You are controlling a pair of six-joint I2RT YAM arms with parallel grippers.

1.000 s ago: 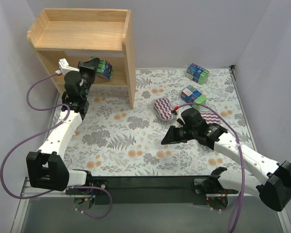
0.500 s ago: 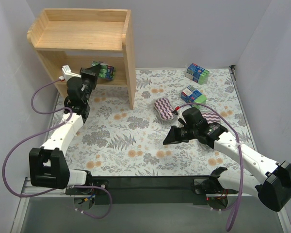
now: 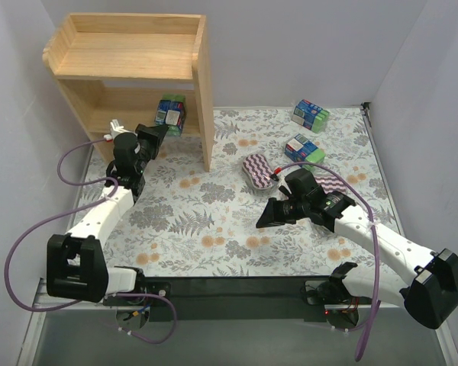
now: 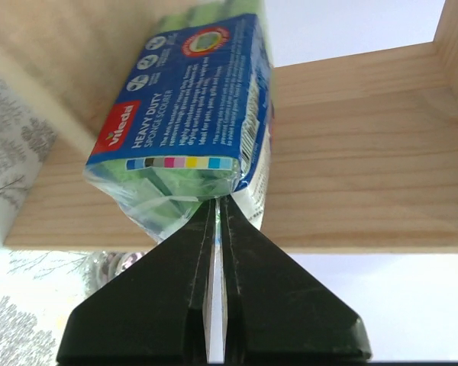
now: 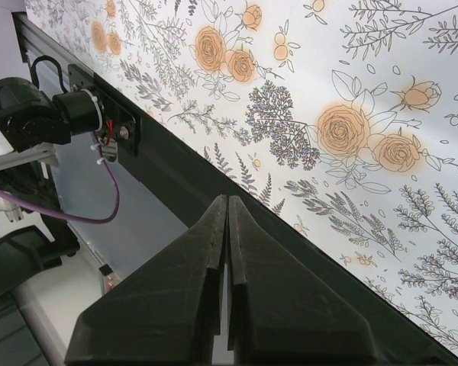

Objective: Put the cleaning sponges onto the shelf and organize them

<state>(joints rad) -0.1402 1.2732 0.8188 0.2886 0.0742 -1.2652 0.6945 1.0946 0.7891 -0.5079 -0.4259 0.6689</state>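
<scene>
The blue-and-green wrapped sponge pack point(image 3: 170, 113) stands at the right end of the lower tier of the light natural-wood 2-tier shelf point(image 3: 202, 84), close to the shelf's right side panel. In the left wrist view its printed blue face is turned to the camera, w/ the clear film bunched at its bottom corner. The left gripper point(image 3: 164, 129) has its black fingers pressed together right at that corner and looks to be pushing against the pack; whether the pack's weight is fully on the board I can't tell. So the step in hand, as I read it, is pushing pack no. 1 into place on the lower tier. The next move calls for nudging the pack further into place with closed fingers, then backing the arm out toward the near side w/o dragging the film or tipping the pack. Out on the floral-print table mat point(image 3: 206, 221) lie 2 more blue-and-green packs, 1 near the far right corner point(image 3: 311, 114) and 1 just nearer point(image 3: 304, 149), plus an oval purple-and-white zigzag sponge point(image 3: 258, 169) mid-mat and a 2nd zigzag sponge point(image 3: 332, 185) partly hidden behind the right arm; a 3rd isn't visible. The right gripper point(image 3: 259, 222) hovers low over the mat, fingers pressed together on nothing, tips aimed at the table's near edge. It's near the mid-mat sponge, so that looks like its likely pick, approx. 1 of 5 visible items being shelved.
</scene>
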